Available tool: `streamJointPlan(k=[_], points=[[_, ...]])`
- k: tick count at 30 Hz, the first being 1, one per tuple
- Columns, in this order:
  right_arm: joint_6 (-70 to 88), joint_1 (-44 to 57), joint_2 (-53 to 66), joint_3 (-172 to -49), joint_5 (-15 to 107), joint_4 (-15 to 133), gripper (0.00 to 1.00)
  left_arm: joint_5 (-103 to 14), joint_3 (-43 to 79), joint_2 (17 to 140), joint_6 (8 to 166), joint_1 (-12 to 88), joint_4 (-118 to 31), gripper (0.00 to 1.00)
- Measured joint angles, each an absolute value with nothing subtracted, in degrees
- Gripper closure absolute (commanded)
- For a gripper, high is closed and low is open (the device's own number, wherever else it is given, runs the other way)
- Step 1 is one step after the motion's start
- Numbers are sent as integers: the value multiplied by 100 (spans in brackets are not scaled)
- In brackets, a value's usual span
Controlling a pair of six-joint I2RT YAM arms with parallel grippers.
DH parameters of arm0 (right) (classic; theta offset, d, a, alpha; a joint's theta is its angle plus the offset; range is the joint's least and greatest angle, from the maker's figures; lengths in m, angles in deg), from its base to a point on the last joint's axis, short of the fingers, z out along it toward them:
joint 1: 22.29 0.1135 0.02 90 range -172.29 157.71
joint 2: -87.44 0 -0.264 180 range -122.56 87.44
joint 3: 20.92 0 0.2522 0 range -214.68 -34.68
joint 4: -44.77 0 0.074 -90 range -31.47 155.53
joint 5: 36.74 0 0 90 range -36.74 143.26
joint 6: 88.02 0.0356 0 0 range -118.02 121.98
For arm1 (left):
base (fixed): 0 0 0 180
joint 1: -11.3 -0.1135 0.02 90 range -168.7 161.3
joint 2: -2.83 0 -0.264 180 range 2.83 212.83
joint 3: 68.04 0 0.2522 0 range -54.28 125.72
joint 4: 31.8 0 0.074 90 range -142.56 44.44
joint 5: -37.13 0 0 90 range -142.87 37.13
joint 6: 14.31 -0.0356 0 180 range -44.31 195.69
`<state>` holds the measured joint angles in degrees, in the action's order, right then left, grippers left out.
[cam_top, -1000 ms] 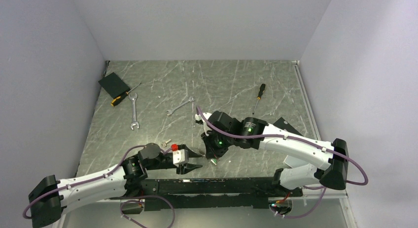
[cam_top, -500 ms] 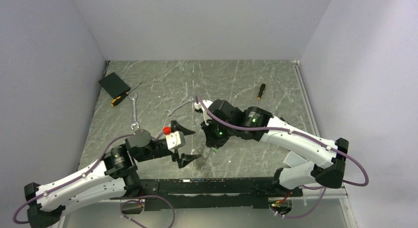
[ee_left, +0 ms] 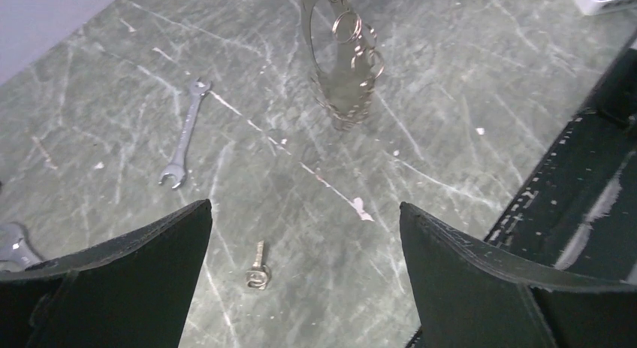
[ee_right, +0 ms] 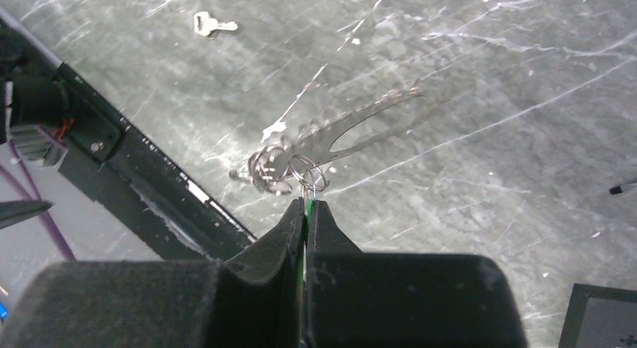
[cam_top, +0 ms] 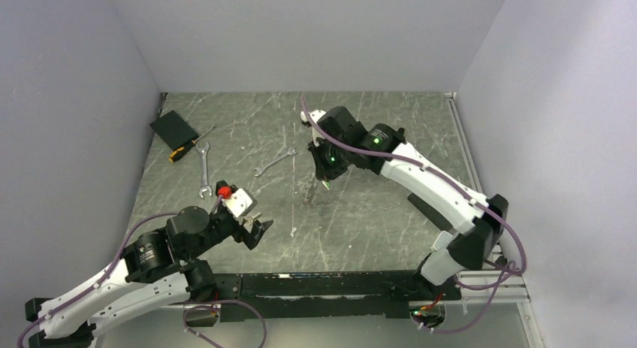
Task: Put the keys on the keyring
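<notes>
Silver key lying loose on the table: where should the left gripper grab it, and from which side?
The silver key lies flat on the table, head nearest the open left gripper and blade pointing away. It is probably best taken by the head, its widest part. Flat as it is, no side approach gets under it, so come straight down from above with the fingers astride the head's two edges.

Silver wrench [cam_top: 204, 170], second wrench [cam_top: 274, 161], orange-handled screwdriver [cam_top: 182, 149], black pad [cam_top: 173, 127] on marbled tabletop [cam_top: 375, 220].

green strip [ee_right: 307, 222]: mostly hidden in right claw [ee_right: 306, 204] | wrench [ee_left: 10, 247]: cut by left edge
</notes>
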<state>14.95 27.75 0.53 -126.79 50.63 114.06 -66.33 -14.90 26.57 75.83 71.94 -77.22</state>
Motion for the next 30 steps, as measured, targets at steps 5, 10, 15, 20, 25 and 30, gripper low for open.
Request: streamJointPlan(k=[5,10,15,20,25,30], points=[[1307,2300,-905,-13506,4779,11342,100,-6941,-1549,2725,7487,7192,-7714,1],[1270,2209,-2188,-15254,4429,11375,100,-6978,-1547,3267,7457,7192,-7707,1],[1349,2224,-2603,-15814,4154,11231,100,-6978,-1547,3553,7419,7192,-7757,1],[1714,1946,-1903,-14021,3727,10335,100,-6976,-1547,3324,7378,7192,-7759,1],[2208,1223,-1298,-11665,3249,9430,100,-6971,-1547,3276,7374,7192,-7762,1],[2297,965,-1088,-10107,3216,9285,100,-6969,-1547,3265,7371,7185,-7762,1]])
